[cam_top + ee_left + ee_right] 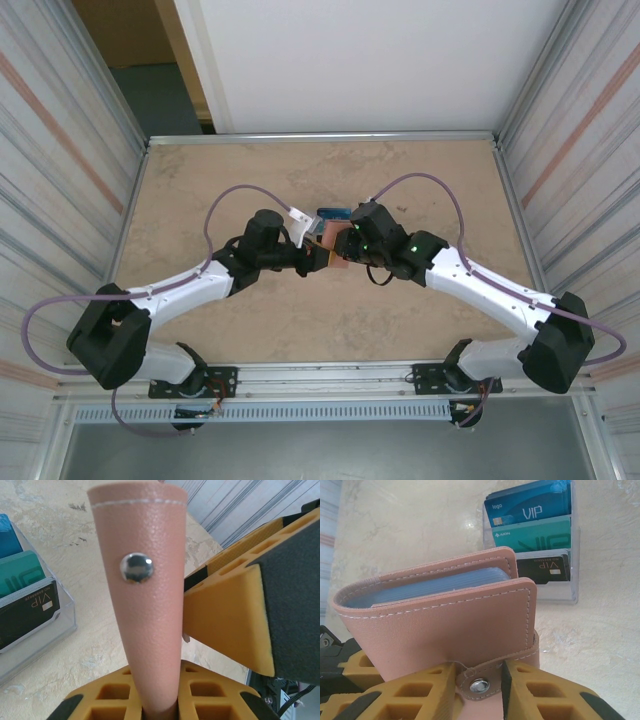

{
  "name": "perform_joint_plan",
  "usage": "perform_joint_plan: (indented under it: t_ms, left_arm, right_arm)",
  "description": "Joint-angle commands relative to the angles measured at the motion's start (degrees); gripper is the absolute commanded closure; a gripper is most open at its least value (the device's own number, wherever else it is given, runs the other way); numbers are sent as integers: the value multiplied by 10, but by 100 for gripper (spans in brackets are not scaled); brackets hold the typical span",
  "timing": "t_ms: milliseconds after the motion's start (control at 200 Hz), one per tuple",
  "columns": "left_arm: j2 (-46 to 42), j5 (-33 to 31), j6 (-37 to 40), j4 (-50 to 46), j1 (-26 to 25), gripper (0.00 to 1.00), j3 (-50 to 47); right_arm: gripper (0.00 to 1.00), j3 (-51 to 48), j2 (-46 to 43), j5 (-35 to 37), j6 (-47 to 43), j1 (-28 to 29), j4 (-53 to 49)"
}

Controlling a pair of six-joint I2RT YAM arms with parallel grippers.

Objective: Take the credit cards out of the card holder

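Above the beige table the left gripper pinches the card holder; the right gripper straddles its strap tab, clamped or not I cannot tell. A hard tug may yank the holder free

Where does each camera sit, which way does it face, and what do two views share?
Top external: above and behind, facing down at the table; both arms meet at the card holder.
Left wrist: on the left arm, facing the card holder; own jaws below.
Right wrist: on the right arm, facing the card holder; own jaws below.
Shared: both wrist views show the clear stand of credit cards.
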Motion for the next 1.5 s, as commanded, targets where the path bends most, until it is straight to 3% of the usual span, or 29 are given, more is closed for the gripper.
perform_joint_plan:
  t_ms: [0, 351, 1493]
  left_arm:
    - [-24, 19, 10, 32, -8, 100, 7]
    - [-29, 11, 6, 38, -8, 100, 3]
    - [-33, 1, 2, 44, -6, 100, 1]
  right_arm:
    - [70, 1, 6, 15, 9, -8, -10]
    - [77, -5, 2, 9, 7, -13, -13]
    - [81, -27, -30, 21, -5, -13, -12]
